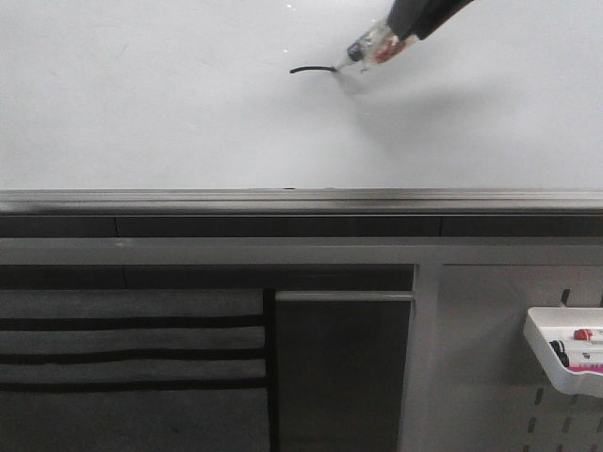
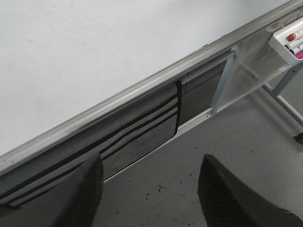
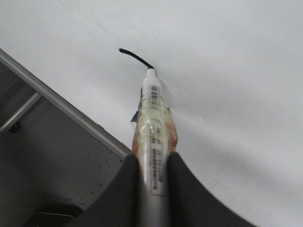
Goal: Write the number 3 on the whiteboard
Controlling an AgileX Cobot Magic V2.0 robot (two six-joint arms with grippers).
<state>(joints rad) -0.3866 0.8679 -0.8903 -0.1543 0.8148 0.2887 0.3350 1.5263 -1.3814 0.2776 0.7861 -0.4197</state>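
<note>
Surroundings: below the whiteboard (image 1: pixel 151 104) runs a grey metal rail (image 1: pixel 283 200); under it sit a grey fabric panel with black stripes (image 1: pixel 132 353) and a dark recessed panel (image 1: pixel 341 372). At the lower right a white tray (image 1: pixel 565 353) hangs on a grey perforated pegboard (image 1: pixel 490 377) and holds markers with red and black ends.
Obstruction: nothing lies across the board's face near the stroke; only the marker (image 1: pixel 369 52) and its soft shadow fall there.
Number 3: only a short, slightly curved black stroke (image 1: pixel 313 70) exists so far, on the upper middle of the board, its long axis running roughly sideways in the front view.
Marker: slim white barrel with a barcode label and a wrap of clear, yellowish tape; it slants down-left from the upper right, tip touching the right end of the stroke.
Right gripper (image 3: pixel 154 175): dark, smooth fingers pressed against the marker barrel on both sides.
Left gripper (image 2: pixel 149 189): dark fingers spread wide apart, holding nothing, over a speckled grey floor.
Board surface: plain white, glossy, faintly smudged.
</note>
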